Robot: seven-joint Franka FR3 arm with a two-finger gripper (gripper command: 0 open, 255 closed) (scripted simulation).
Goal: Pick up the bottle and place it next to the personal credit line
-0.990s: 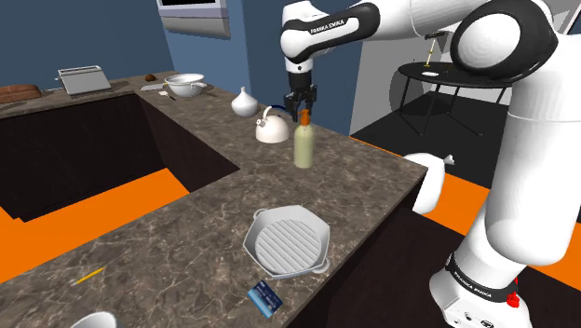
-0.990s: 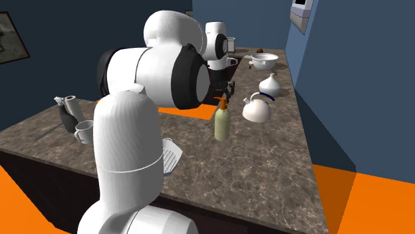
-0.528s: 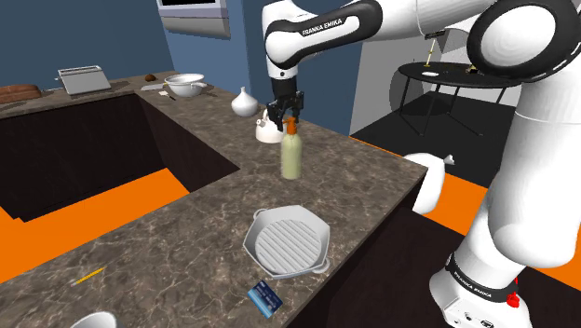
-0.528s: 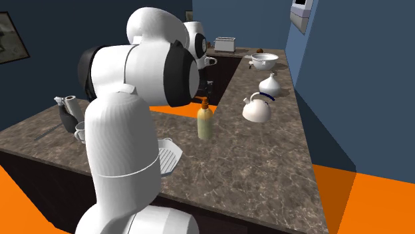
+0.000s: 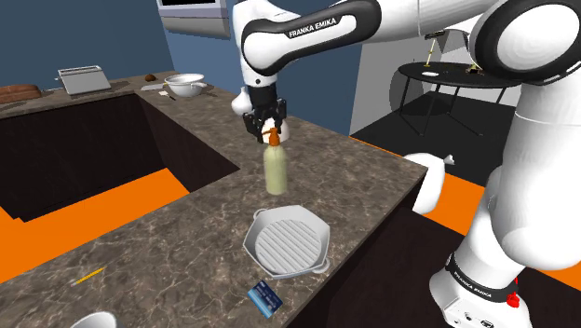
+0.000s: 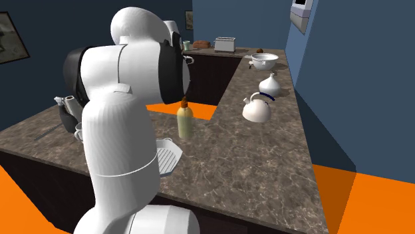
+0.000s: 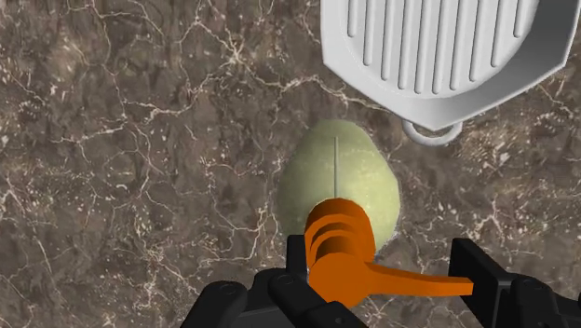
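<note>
Close to the near edge of the dark marbled worktop lies one small blue card, flat. Just behind it sits one grey six-sided grill pan; its ribbed bottom shows bare. Just beyond the pan is one pale green bottle with an orange pump top, well apart from the card. The bottle is upright, its long axis vertical and the pump end up. I cannot tell if its base touches the worktop. The black tool comes from above, its fingers clasping the orange top; the spout lies sideways toward one finger. Further along the far edge stand one white kettle, one white onion-shaped vase, one white bowl whose content I cannot tell, and one grey toaster.
</note>
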